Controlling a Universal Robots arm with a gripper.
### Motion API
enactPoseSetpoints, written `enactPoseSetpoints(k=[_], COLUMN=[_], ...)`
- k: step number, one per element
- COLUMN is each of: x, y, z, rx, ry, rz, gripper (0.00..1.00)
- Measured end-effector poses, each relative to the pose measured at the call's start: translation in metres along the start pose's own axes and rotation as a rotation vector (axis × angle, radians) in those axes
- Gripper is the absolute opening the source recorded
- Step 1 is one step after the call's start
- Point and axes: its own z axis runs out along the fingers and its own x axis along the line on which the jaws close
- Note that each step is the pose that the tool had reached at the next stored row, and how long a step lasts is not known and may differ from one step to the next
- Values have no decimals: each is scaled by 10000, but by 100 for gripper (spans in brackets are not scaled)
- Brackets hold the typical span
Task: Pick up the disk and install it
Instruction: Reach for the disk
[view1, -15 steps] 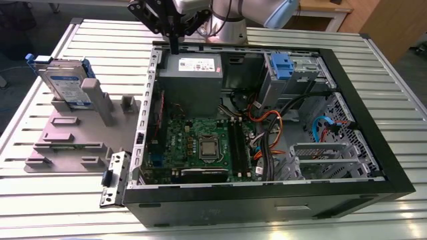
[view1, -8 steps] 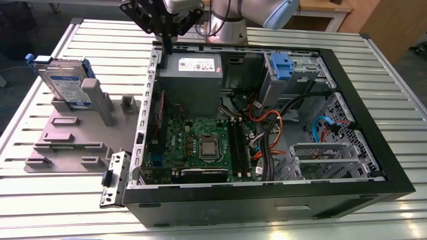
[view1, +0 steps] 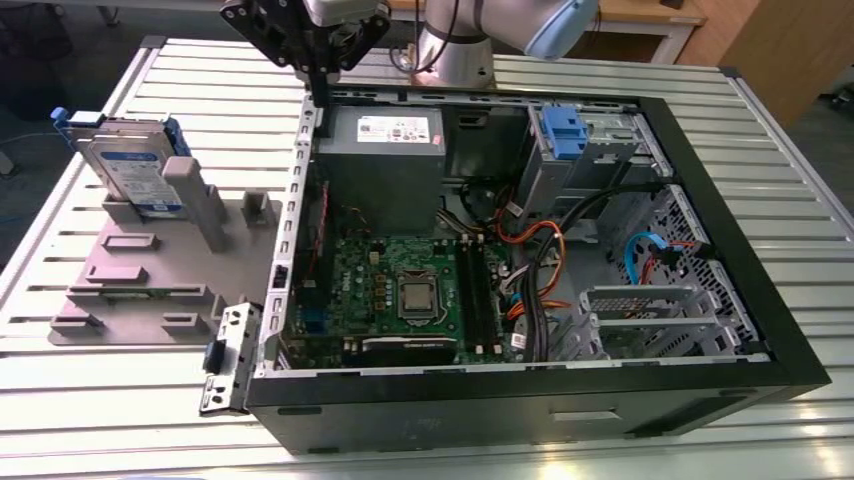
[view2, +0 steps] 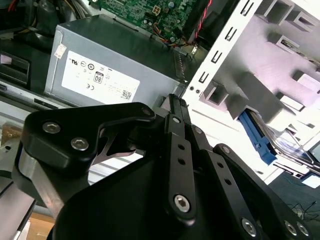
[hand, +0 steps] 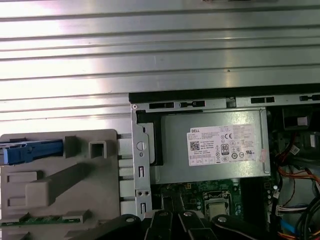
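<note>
Hovering over a corner of the open black metal computer case, beside the grey power-supply box, the black gripper is closed and empty. The disk, a silver blue-framed drive, stands on edge in the grey plastic fixture, well apart from it toward the exterior view's left.

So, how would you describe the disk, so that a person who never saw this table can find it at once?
Beside the open computer case, on the exterior view's left, lies a grey fixture. The disk stands on edge at its far corner: a flat silver slab with a blue-and-white label in a blue bracket, while its neighbours are plain grey posts.
</note>
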Motion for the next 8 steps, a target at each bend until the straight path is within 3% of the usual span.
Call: enactPoseSetpoints(k=[8], x=[106], y=[7], z=[2], rx=[1], ry=[0], rz=[0], gripper=[11])
